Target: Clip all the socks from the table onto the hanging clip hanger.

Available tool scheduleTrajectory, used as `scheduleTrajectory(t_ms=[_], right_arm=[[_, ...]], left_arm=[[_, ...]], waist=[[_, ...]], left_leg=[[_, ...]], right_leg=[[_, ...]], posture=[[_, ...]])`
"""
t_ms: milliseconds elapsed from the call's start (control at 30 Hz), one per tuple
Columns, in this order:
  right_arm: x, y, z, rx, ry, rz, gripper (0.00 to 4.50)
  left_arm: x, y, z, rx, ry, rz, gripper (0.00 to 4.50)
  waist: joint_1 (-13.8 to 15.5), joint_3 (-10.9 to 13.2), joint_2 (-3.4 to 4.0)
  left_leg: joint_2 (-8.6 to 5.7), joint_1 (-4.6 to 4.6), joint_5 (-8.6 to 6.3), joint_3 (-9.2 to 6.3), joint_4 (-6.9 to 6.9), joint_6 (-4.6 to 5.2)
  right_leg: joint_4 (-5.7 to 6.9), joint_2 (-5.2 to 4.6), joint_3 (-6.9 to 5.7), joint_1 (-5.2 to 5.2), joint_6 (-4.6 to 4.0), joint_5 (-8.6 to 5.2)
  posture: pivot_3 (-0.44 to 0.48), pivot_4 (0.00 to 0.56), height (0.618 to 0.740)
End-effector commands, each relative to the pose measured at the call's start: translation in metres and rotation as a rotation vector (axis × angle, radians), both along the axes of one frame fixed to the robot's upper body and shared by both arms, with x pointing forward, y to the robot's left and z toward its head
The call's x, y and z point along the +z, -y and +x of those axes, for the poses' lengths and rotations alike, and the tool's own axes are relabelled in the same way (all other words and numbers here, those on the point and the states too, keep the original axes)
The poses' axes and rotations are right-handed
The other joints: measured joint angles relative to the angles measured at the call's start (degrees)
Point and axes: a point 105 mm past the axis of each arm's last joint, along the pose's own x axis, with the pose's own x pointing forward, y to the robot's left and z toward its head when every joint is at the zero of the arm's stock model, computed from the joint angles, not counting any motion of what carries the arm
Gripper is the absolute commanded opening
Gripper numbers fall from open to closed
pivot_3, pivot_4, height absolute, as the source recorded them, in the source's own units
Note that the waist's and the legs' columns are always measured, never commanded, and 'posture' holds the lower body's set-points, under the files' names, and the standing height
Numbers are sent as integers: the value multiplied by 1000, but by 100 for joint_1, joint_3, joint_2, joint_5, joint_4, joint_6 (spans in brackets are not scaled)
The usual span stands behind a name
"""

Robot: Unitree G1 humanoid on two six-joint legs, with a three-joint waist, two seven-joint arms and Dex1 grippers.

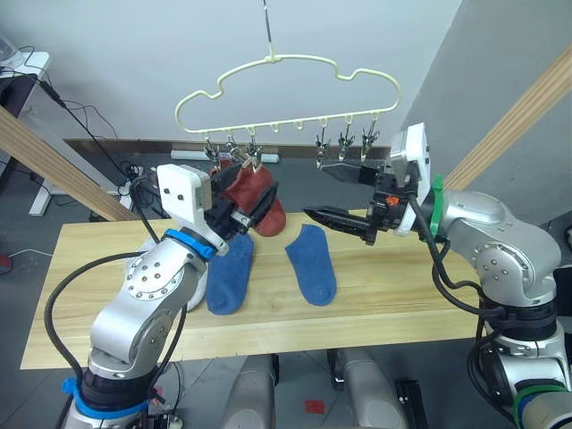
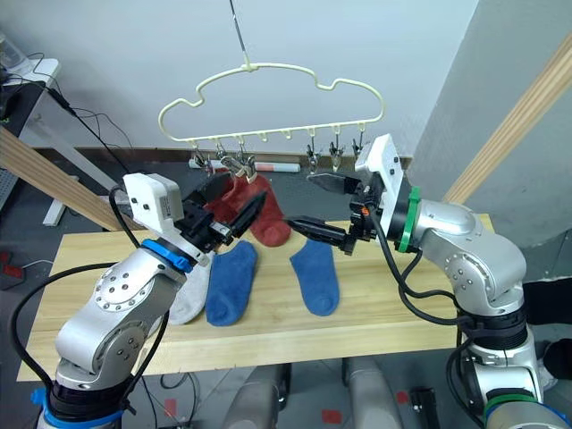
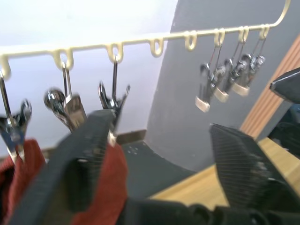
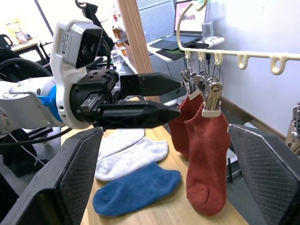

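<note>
The cream-yellow wire clip hanger [image 1: 288, 94] with a wavy cloud outline is suspended by its hook above the far edge of the table, its clip bar running left to right. 2 rust-red knit ankle socks [image 4: 206, 161] are seen clipped at the left end of the bar, hanging vertically with toes down. 2 blue ankle socks [image 1: 313, 263] are laid flat on the pale wood-plank table [image 1: 393, 295], long axes running near to far, toes toward the near edge. 2 light grey socks [image 4: 132, 157] are seen lying side by side left of the blue pair.

The left gripper [image 2: 234, 214] is raised beside the hung red socks, fingers spread apart, nothing held. The right gripper [image 1: 344, 192] is held level below the right-hand clips, pointing left, fingers wide apart and empty.

A white wall, dark grey floor, cables and slanted wooden poles [image 1: 518, 116] are noted around the table.
</note>
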Motion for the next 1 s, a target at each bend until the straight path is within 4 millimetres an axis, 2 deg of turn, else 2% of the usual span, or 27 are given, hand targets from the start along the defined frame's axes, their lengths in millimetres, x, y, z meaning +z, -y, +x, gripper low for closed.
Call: scheduleTrajectory(t_ms=[33, 200, 367, 500, 667, 1000], right_arm=[[17, -1, -5, 1, 103, 23, 4500], [21, -4, -7, 31, 165, -2, 4500], [25, -11, -14, 95, 217, -10, 4500], [27, -13, -13, 102, 234, -3, 4500], [27, -14, -11, 89, 228, 6, 4500], [27, -13, -7, 61, 212, 14, 4500]], left_arm=[[18, 3, -4, 3, 63, -1, 2527], [25, 0, -9, 39, 88, -7, 2527], [21, -16, -4, 130, 81, -47, 2527], [23, -16, -4, 129, 91, -55, 2527], [7, -9, 7, 127, 62, -66, 2527], [-21, -13, 28, 139, 49, -74, 2527]], waist=[[0, 0, 0], [-16, 0, 0], [-16, 0, 0], [-11, 0, 0], [-10, 0, 0], [-15, 0, -1]], left_leg=[[0, 1, 0, 0, 2, 0], [-1, 3, 1, 4, 3, -1], [0, 3, 1, 4, 5, -2], [0, 4, 1, 1, 10, 1], [0, 6, 1, 3, 13, 1], [1, 9, 0, 4, 14, 3]], right_leg=[[0, 0, -1, 2, 0, 0], [0, 0, 0, 1, 4, 3], [1, 1, -1, 1, 3, 3], [3, 1, -4, 4, 0, 6], [1, 2, -3, 8, 0, 8], [4, 2, -3, 8, -2, 10]], posture=[[-9, 338, 740], [-16, 337, 740], [-23, 343, 740], [-22, 343, 740], [-24, 347, 740], [-40, 352, 740]])
